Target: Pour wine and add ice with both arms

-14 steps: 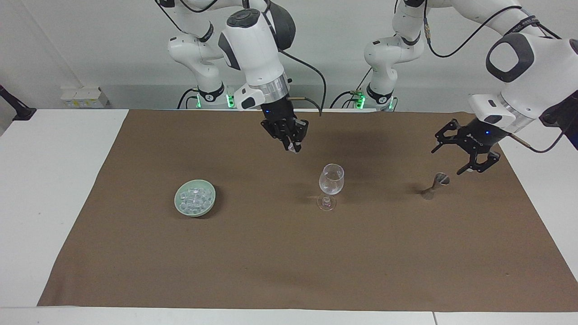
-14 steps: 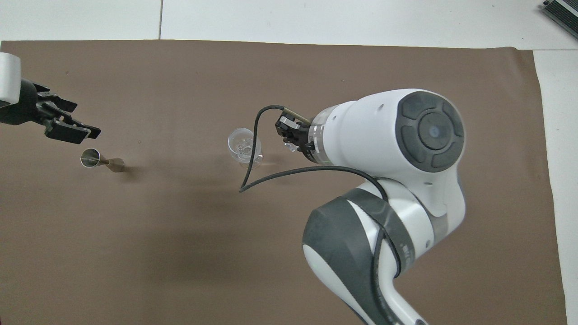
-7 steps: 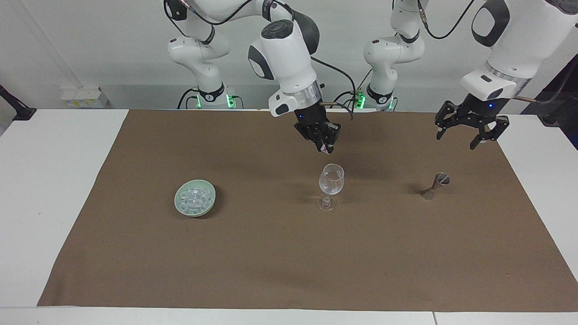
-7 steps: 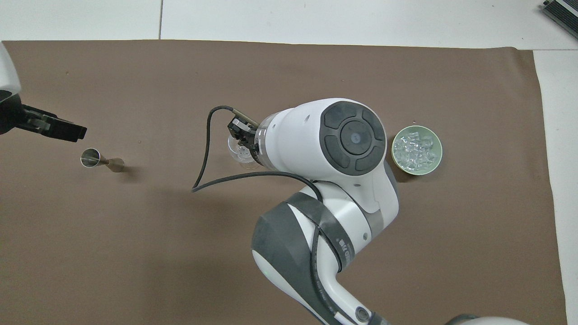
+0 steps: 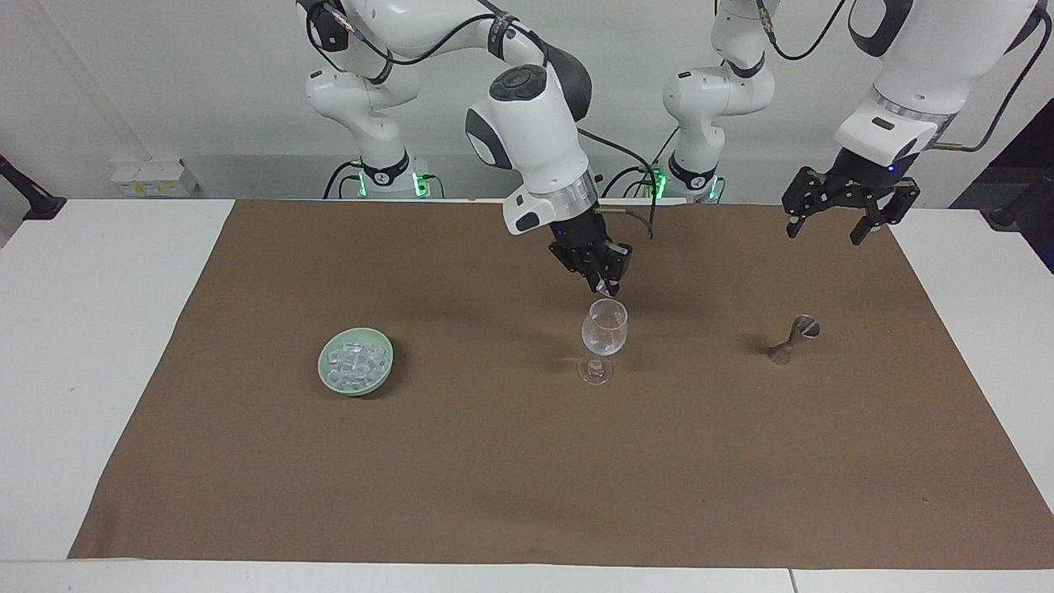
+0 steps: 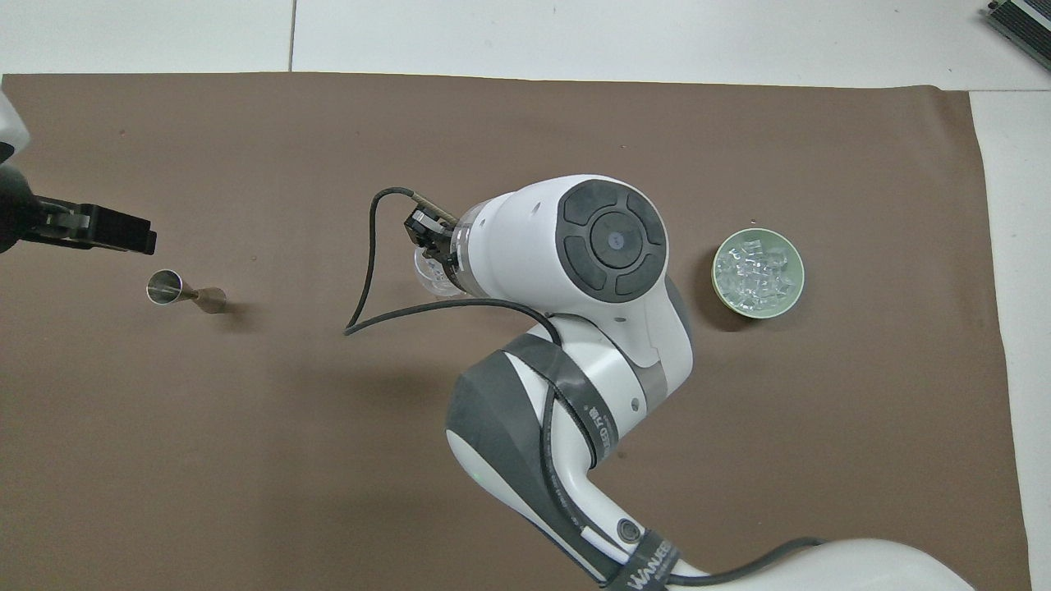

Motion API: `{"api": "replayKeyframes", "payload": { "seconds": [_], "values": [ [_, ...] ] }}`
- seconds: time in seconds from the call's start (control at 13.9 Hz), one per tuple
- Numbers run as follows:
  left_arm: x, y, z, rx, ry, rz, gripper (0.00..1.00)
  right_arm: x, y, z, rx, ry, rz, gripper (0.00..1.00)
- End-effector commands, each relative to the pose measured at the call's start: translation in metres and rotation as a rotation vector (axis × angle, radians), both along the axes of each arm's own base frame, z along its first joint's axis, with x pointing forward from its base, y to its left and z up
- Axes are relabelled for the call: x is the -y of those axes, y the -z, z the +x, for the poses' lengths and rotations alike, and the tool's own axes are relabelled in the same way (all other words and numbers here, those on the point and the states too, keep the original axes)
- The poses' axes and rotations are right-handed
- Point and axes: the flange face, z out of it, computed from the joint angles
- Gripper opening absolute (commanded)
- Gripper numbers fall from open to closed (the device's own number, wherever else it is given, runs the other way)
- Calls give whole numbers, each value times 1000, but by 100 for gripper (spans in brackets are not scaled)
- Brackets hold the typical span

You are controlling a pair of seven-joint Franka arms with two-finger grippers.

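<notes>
A clear stemmed glass (image 5: 603,329) stands mid-cloth, partly covered by the right arm in the overhead view (image 6: 429,277). Just over its rim hangs my right gripper (image 5: 609,288), shut on a small cube of ice; in the overhead view the gripper (image 6: 427,238) is mostly hidden under the wrist. The rest of the ice (image 5: 356,359) (image 6: 755,271) is heaped in a pale green bowl (image 5: 323,362) (image 6: 717,287) toward the right arm's end. My left gripper (image 5: 826,233) (image 6: 107,234) hangs open and empty, high over the cloth above a metal jigger (image 5: 795,336) (image 6: 185,290). Wine is out of view.
A brown cloth (image 5: 527,478) covers most of the white table (image 5: 99,329). The right arm's big elbow and cable (image 6: 369,271) hang over the middle of the cloth in the overhead view.
My right gripper has carried the ice cube sideways from nearer the bowl and come down to just over the glass. My left gripper has lifted up and away from the jigger.
</notes>
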Motion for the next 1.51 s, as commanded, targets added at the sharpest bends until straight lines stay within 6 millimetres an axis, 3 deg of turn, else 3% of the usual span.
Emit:
{"api": "replayKeyframes", "payload": {
  "seconds": [0.0, 0.58, 0.86, 1.44],
  "values": [
    [2, -6, -3, -5, -21, 22, 100, -12, 8, 3, 21, -19, -9, 0],
    [-2, -5, -10, -37, -26, 26, 100, -21, 26, 4, 58, -50, -52, 0],
    [-27, -5, -7, -37, -63, 27, 100, -21, 26, 7, 74, -43, -38, 0],
    [-20, 1, -5, -63, -51, 30, 100, -20, 26, 6, 69, -42, -41, 16]
  ]
}}
